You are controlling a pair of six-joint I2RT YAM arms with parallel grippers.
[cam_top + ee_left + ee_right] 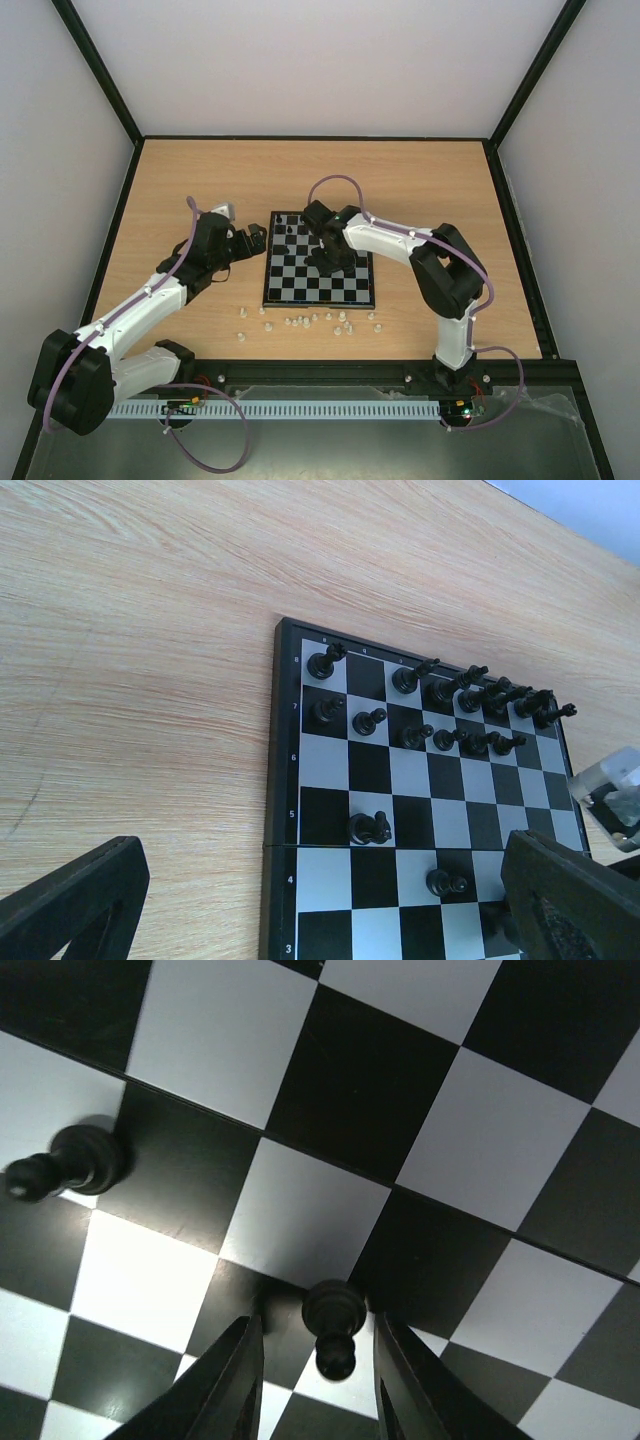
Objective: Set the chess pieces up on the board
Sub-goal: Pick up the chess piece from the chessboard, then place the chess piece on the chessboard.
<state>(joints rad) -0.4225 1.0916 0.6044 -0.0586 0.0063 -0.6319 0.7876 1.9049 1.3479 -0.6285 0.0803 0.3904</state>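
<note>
Cream-white chessmen (310, 322) lie scattered on the wooden tabletop (430, 190) just in front of the board's near edge. None is on a square, so by my reading the white half of the setup has not been started. Beyond them sits the board (300, 285), square to the arms and within reach of both. Over its middle the right gripper (318, 1335) points down with its jaws drawn narrow either side of a single black pawn (333, 1312). One finger is almost at the pawn's base and a sliver of square shows beside the other, so I judge it bracketed but not yet pinched. The pawn stands mid-board, well short of its home row, which is probably why it is being taken. A second stray black piece (70, 1165) stands a couple of squares away. The left gripper (255, 240) hangs just off the board's left edge with its jaws spread wide and nothing between them. It seems parked there to stay clear of the right arm while its camera looks along the ranks. At the far side, the remaining black pieces (470, 695) stand in the two far rows, packed closely towards one end, with a few squares bare.
</note>
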